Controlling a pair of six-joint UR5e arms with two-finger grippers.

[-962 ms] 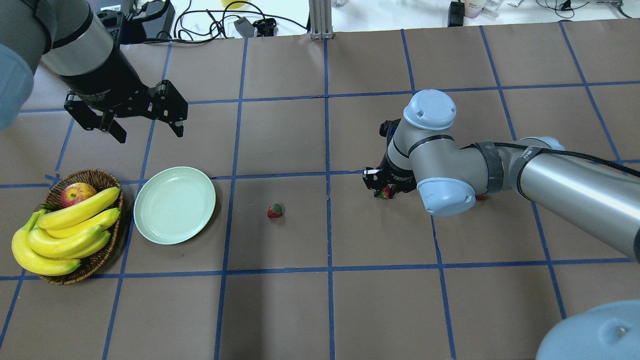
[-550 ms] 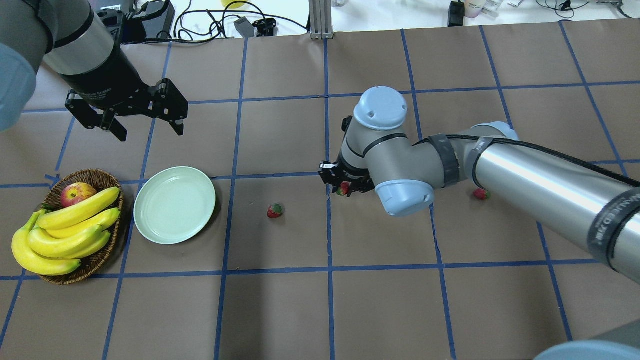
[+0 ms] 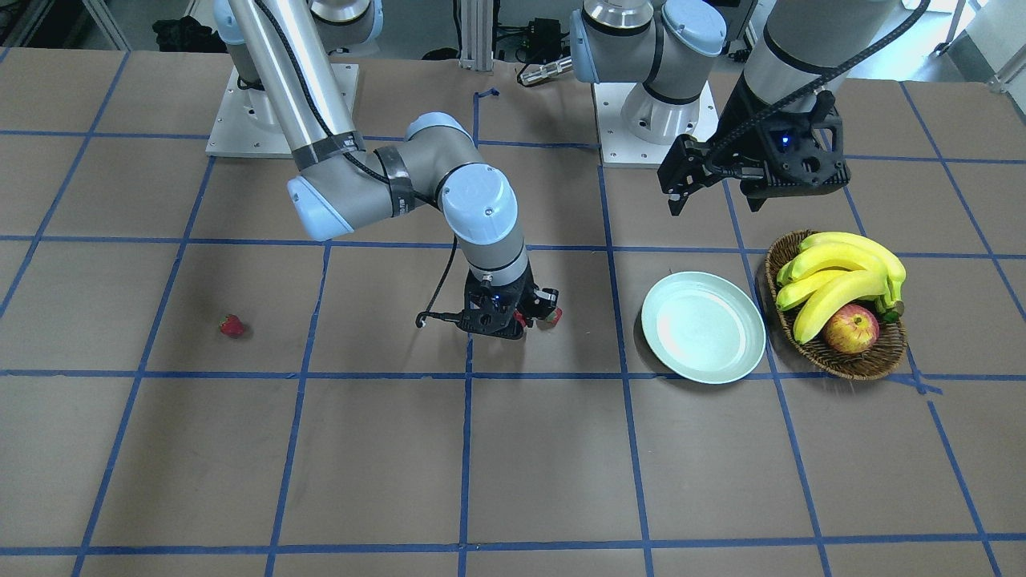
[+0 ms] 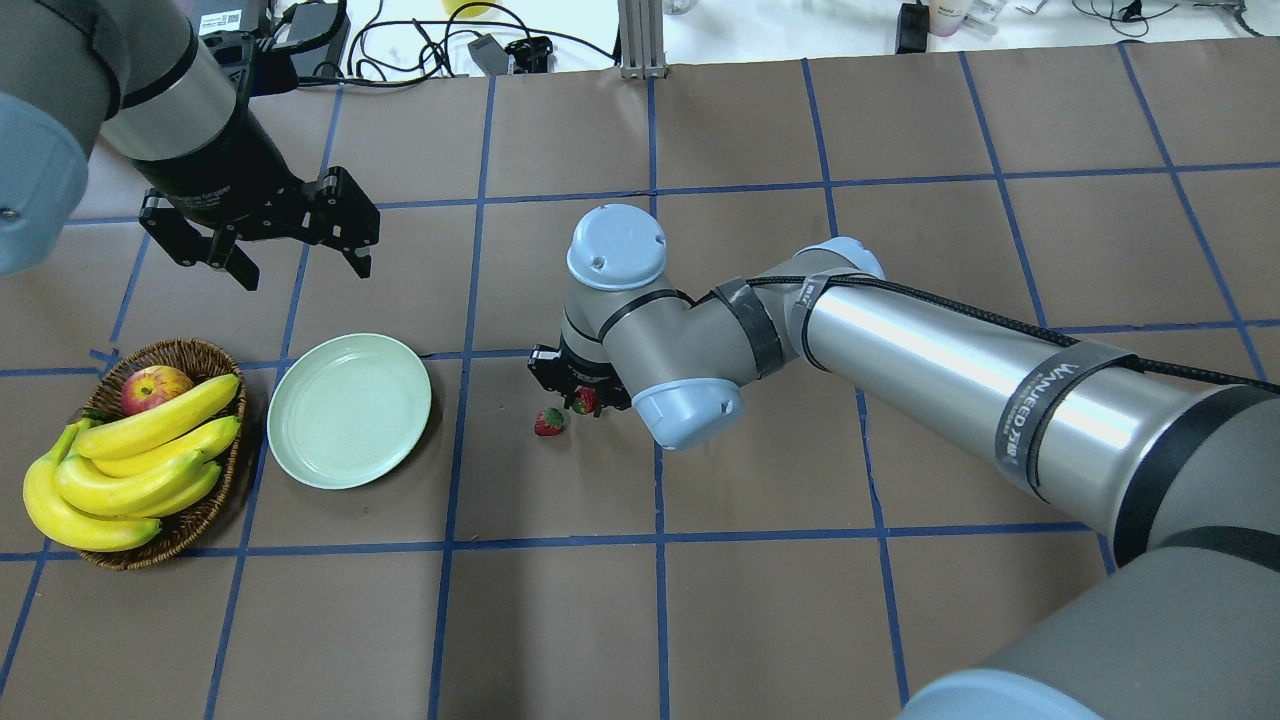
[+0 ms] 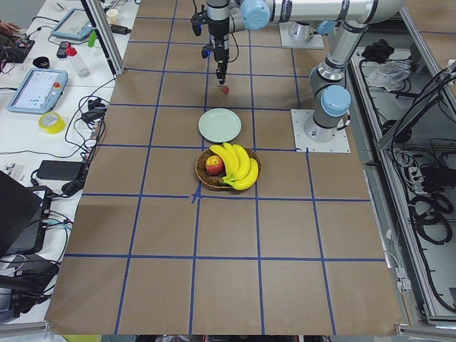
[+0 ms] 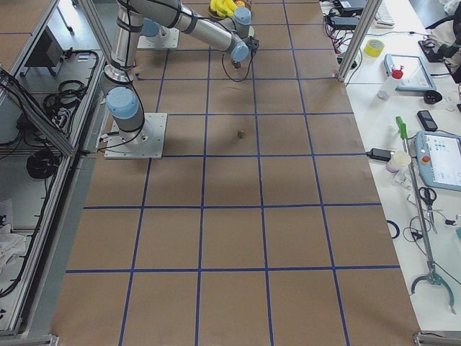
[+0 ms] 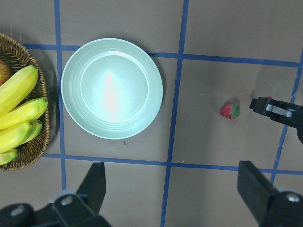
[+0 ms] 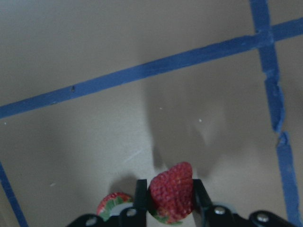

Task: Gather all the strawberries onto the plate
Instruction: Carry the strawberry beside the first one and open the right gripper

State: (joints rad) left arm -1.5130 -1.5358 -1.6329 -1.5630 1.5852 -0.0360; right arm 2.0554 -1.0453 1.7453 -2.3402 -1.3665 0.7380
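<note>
In the right gripper [image 4: 578, 397], pinched tight, sits a strawberry [image 8: 173, 195], close by a second strawberry [image 4: 548, 422] lying on the table. It ought to clear that one and let go low, on the table beside it. The left gripper [image 4: 300, 262] hangs splayed, holding nothing.
</note>
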